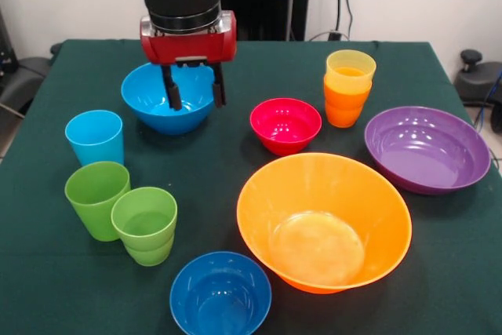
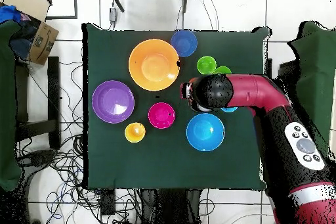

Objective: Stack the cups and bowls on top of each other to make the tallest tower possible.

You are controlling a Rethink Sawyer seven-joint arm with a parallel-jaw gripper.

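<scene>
My gripper [image 1: 194, 88] hangs open and empty, its black fingers [image 1: 171, 89] in front of the far blue bowl [image 1: 169, 100], which also shows in the overhead view [image 2: 205, 132]. The tower is a yellow cup [image 1: 351, 64] nested in an orange cup [image 1: 345, 103] at the back right. The red bowl [image 1: 285, 125] stands in the middle. The light blue cup [image 1: 95, 137], a plain green cup [image 1: 96, 198] and a stepped green cup [image 1: 145, 227] stand at the left. The large orange bowl [image 1: 323, 221], the purple bowl [image 1: 426, 148] and a second blue bowl [image 1: 221, 294] stand apart.
The dark green table cloth [image 1: 47, 272] covers the table. In the overhead view the red arm [image 2: 262, 96] reaches in from the right and hides part of the light blue cup. A cardboard box [image 2: 41, 37] sits off the table at the left.
</scene>
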